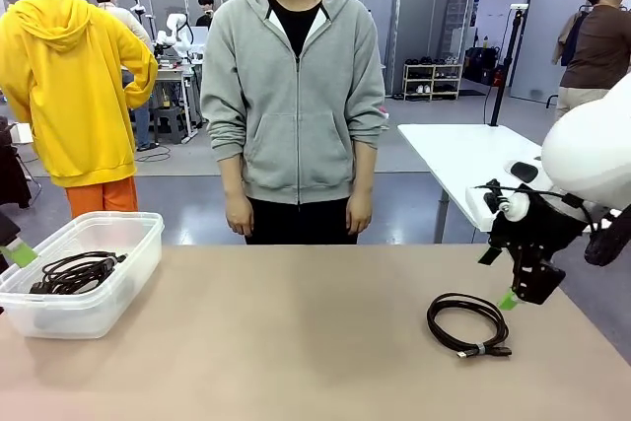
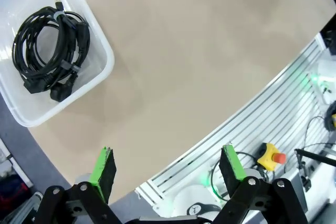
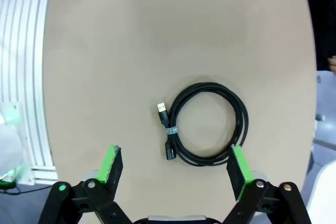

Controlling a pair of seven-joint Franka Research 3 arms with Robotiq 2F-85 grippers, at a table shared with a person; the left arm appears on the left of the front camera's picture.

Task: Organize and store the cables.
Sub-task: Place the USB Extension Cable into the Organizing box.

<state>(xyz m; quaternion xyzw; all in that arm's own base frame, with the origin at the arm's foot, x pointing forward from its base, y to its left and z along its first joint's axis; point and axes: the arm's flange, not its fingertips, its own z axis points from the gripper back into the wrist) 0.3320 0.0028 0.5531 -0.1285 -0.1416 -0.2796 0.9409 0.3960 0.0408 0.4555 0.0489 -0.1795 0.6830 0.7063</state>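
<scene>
1. Right gripper (image 3: 175, 149) hangs wide open over one coiled cable (image 3: 243, 121) on the table (image 3: 105, 51); left gripper (image 2: 167, 149) gapes empty near the bin (image 2: 106, 62) of stored cables (image 2: 47, 51).
2. Risk: pinching a single loop could unravel the coil.

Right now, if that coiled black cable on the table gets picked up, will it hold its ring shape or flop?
Probably floppy: the cable is thin, so unheld loops would likely sag. The band round one side should keep the coil together. Lying flat on the table, it would probably slide, not roll, if pushed.
</scene>
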